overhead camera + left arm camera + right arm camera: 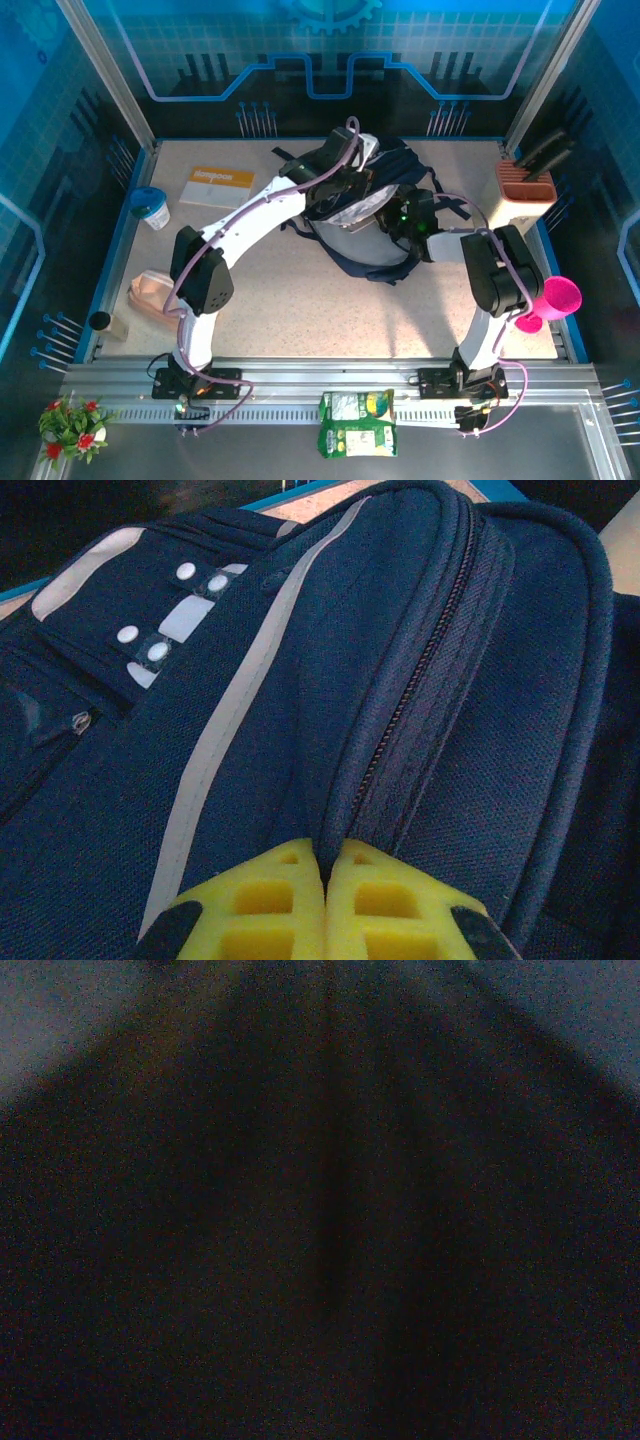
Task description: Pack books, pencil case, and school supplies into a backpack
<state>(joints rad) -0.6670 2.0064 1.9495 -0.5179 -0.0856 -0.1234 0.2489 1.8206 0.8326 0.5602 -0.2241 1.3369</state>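
Evidently to hold it open for packing, the left fingers (pixel 265 905) pinch shut on a zipper fold of the navy-blue fabric backpack (pixel 250 730) at 1 o'clock on the counter (pixel 300 300), while the right fingers (pixel 390 218) sit nearly closed at its 3 o'clock side, their hold unclear.

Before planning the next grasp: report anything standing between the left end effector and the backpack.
Nothing visible does. The left end effector is shut on the backpack, pinching the fabric fold at its zipper.

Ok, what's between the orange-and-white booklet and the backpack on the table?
In the top external view, the left arm crosses above that stretch, between the orange-and-white booklet and the navy backpack. Otherwise the table there is bare.
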